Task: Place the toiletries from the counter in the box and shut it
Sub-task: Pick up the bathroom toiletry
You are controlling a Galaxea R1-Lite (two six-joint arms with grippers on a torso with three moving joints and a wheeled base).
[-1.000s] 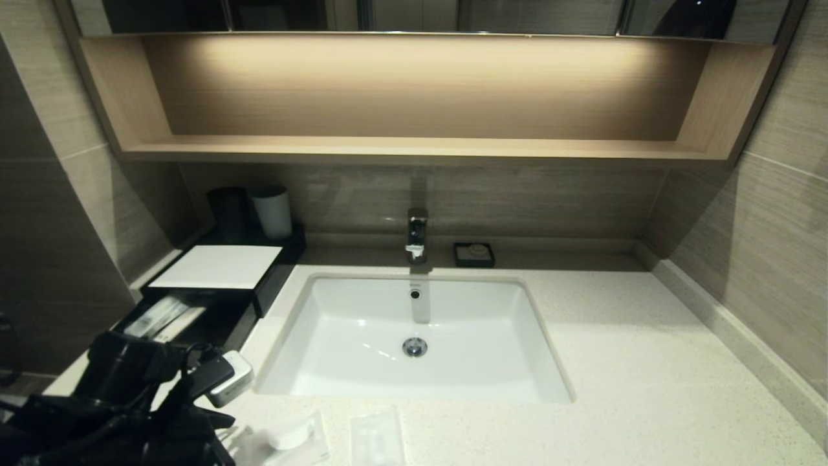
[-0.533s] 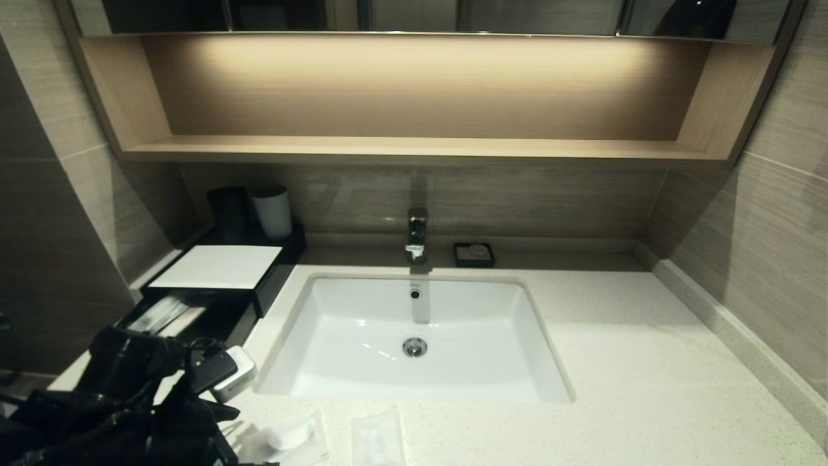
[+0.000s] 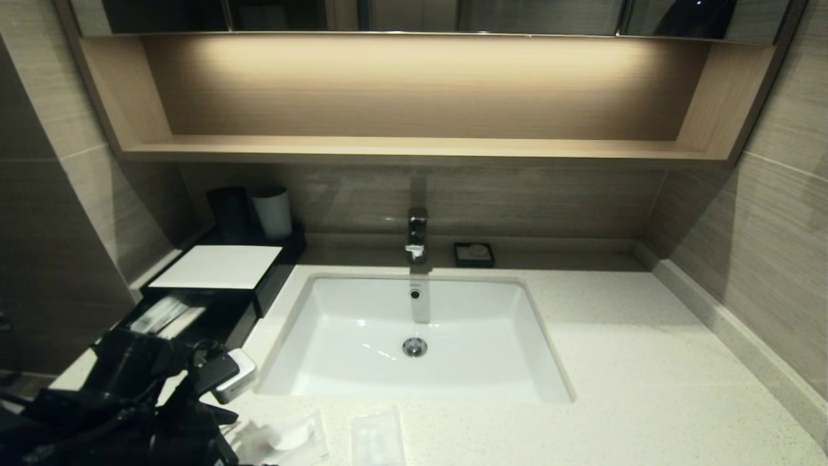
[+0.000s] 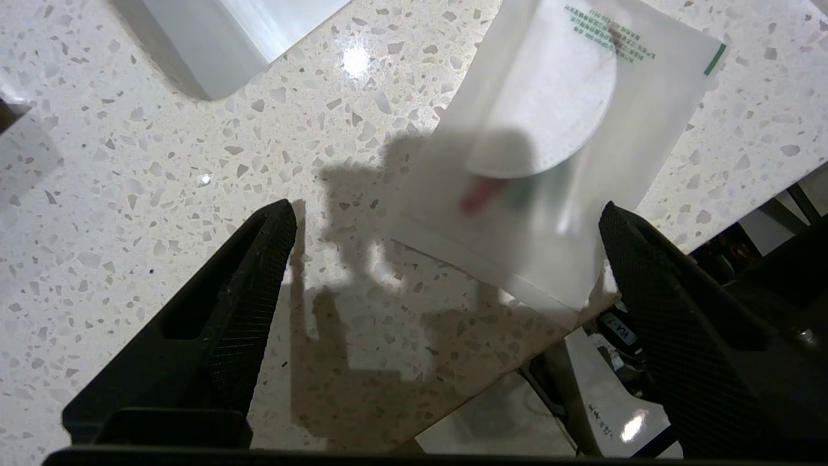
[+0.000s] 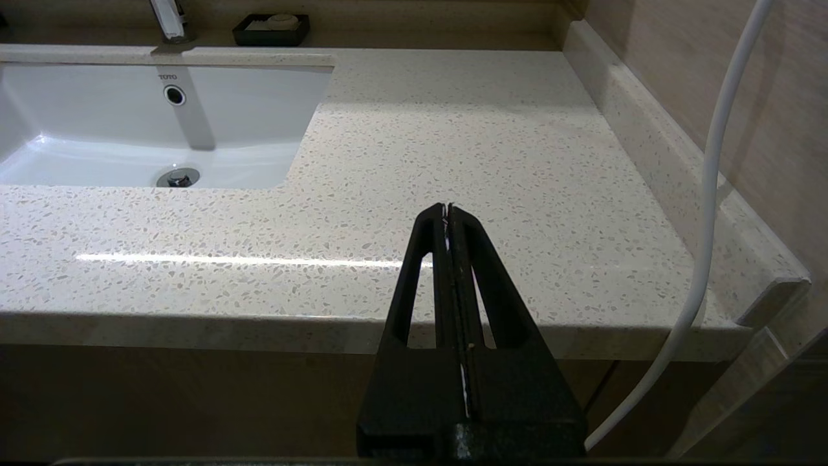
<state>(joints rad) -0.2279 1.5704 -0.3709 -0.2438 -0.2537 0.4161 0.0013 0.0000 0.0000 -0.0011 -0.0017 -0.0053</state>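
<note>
The left gripper [image 4: 446,226] hovers spread wide above the disc packet [image 4: 550,149], which overhangs the counter [image 3: 647,388] edge; a clumsy pinch could slide it off. Two packets remain on the counter, one lies in the box [image 3: 213,285] drawer. The right gripper [image 5: 447,210] sits clenched, empty, off the counter's front edge.

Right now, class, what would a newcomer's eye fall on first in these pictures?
The white rectangular sink basin sunk in the speckled stone counter. At the counter's left end the low black box has its drawer pulled out. The left gripper, open, hovers by the squarish clear packet with a white disc.
</note>
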